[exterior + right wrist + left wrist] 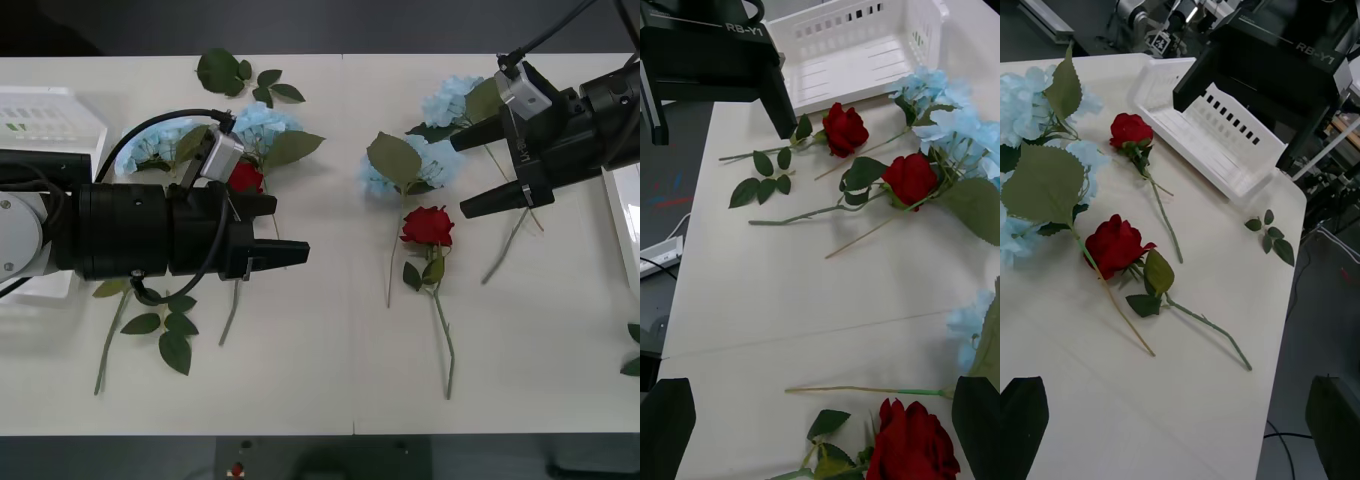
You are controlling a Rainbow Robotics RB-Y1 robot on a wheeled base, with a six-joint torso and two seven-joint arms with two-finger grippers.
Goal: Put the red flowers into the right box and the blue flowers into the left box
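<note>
One of the red flowers [428,226] lies mid-table, and another [245,177] peeks out behind my left gripper [277,228], which hovers open and empty. The right wrist view has two roses [845,129] [910,178] near the left arm. Blue flowers [255,125] lie behind the left gripper, with more [400,165] right of centre. My right gripper [482,168] is open above a blue cluster [450,98]. The left box [50,120] is at the far left and the right box [625,215] at the right edge.
Bloomless leaf sprigs lie at the back [235,75], front left [165,330] and right edge [633,350]. A bare stem [505,245] runs out from under the right gripper. The front of the table [330,380] has stems and a leaf sprig on it.
</note>
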